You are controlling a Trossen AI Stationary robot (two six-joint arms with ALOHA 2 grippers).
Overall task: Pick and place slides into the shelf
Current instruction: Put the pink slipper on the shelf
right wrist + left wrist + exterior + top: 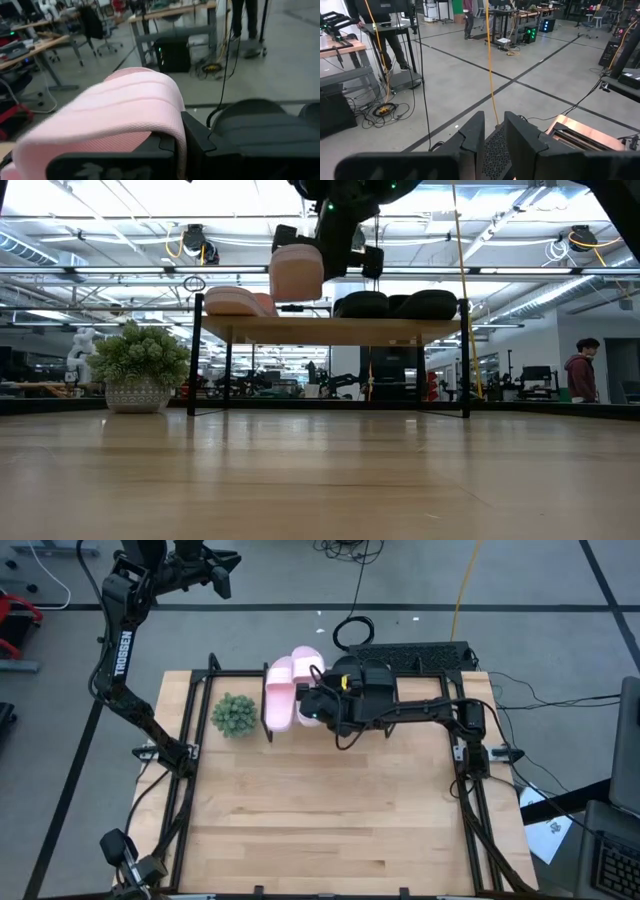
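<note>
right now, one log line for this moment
right gripper: shut on pink slide, above shelf | on shelf: one pink, black pair | left gripper: idle

Bright, even overhead light. Ceiling lamps (150,200) glare white in the low view; the pink slide (110,115) nearest the right wrist camera is blurred.
</note>
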